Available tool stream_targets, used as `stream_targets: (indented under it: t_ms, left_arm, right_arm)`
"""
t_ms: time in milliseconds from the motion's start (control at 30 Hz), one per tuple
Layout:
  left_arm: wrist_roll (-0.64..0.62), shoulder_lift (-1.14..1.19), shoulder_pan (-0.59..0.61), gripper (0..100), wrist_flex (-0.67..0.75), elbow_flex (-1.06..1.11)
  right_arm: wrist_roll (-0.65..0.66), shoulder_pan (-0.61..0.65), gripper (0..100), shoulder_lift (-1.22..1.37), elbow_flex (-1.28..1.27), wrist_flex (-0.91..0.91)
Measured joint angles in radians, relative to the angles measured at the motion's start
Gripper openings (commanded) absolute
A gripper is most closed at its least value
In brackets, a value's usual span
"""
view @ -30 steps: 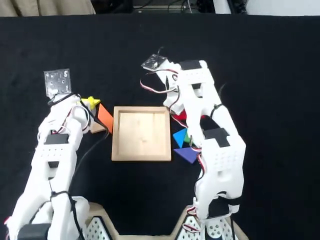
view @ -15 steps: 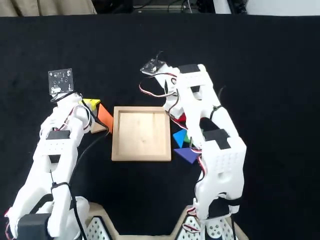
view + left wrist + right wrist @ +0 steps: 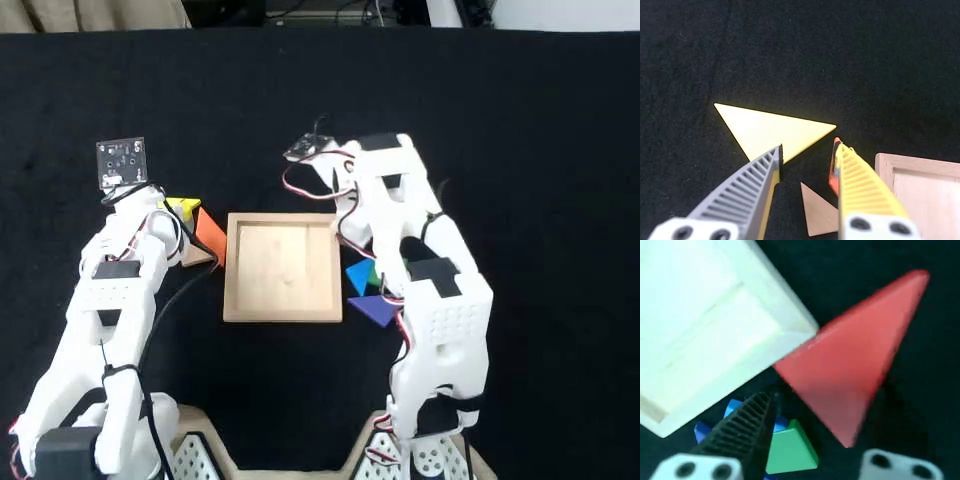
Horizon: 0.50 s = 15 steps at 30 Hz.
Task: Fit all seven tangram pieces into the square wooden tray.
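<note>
Closing right gripper around red triangle (image 3: 855, 360) beside tray (image 3: 790, 325) corner, with left gripper (image 3: 807, 150) spread beside tray; likely needs laying flat inside.

The tray (image 3: 283, 310) is pale bare wood, matt, with faint grain, and it lies on black matt cloth (image 3: 520, 150). Beside the tray, the yellow triangle (image 3: 770, 129) looks smooth and painted, and the tan triangle (image 3: 819, 215) is unpainted wood. The red triangle (image 3: 855, 370) at the tray's corner looks smooth. My left gripper (image 3: 808, 146) has ribbed plastic fingers (image 3: 855, 180), and my arm shells (image 3: 440, 320) are white matt plastic.
</note>
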<state>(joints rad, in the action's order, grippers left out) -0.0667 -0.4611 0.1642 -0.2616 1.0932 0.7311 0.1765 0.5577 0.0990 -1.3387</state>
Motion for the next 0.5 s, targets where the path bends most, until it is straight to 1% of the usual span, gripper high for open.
stream_targets:
  t_ms: [33, 267, 500]
  left_arm:
    - [0.0, 0.0, 0.0, 18, 0.0, 0.0]
    - [0.0, 0.0, 0.0, 18, 0.0, 0.0]
    - [0.0, 0.0, 0.0, 18, 0.0, 0.0]
  right_arm:
    - [0.0, 0.0, 0.8, 0.0, 0.002, 0.0]
    - [0.002, -0.017, 13.4, 0.0, 0.008, 0.0]
    - [0.002, -0.011, 15.2, 0.0, 0.008, -0.009]
